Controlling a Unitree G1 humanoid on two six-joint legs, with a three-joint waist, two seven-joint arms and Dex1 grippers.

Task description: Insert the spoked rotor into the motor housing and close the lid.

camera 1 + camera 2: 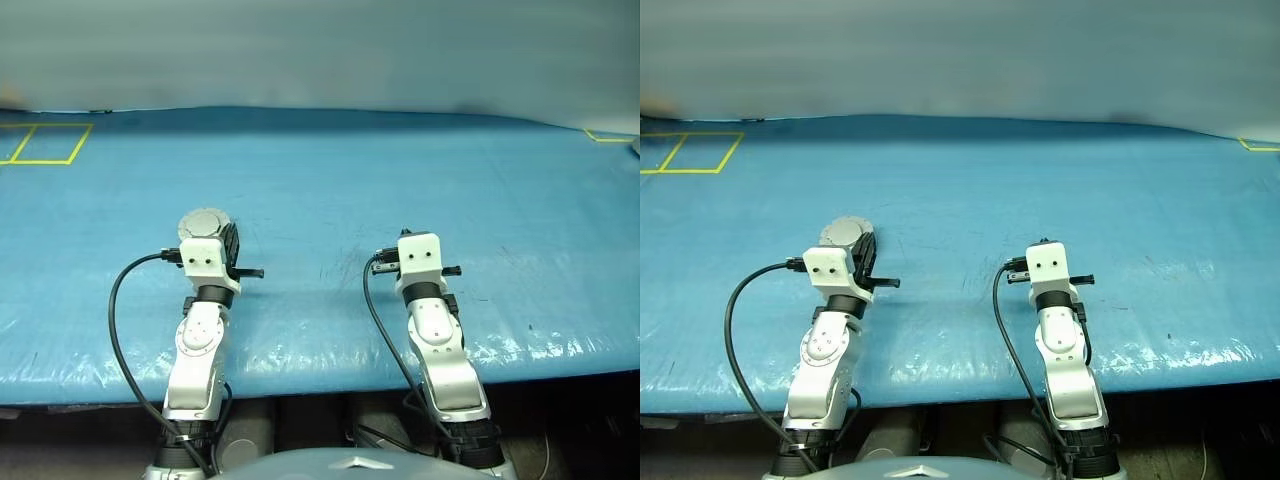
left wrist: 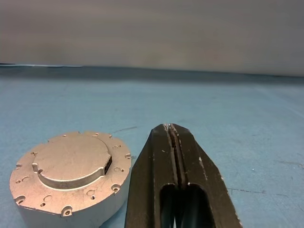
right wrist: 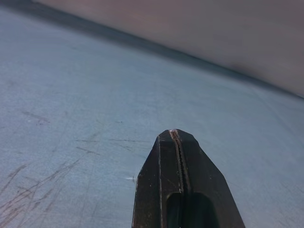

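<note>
The motor housing [image 2: 95, 211] is a short silver cylinder on the blue table [image 1: 420, 170], and it also shows in the head view [image 1: 203, 224] just ahead of my left wrist. The lid [image 2: 71, 159] lies flat on top of it, pale side up. The spoked rotor is out of view. My left gripper [image 2: 172, 129] is shut with nothing in it, and its black fingers lie close beside the housing, on its right. Further right, my right gripper [image 3: 175, 133] is shut over bare table and holds nothing.
Yellow tape squares [image 1: 45, 143] mark the far left of the table, and a yellow tape corner [image 1: 605, 136] marks the far right. The blue cover is scuffed with dark scratches [image 3: 28, 190] near my right gripper. The table's front edge [image 1: 320, 375] runs under both forearms.
</note>
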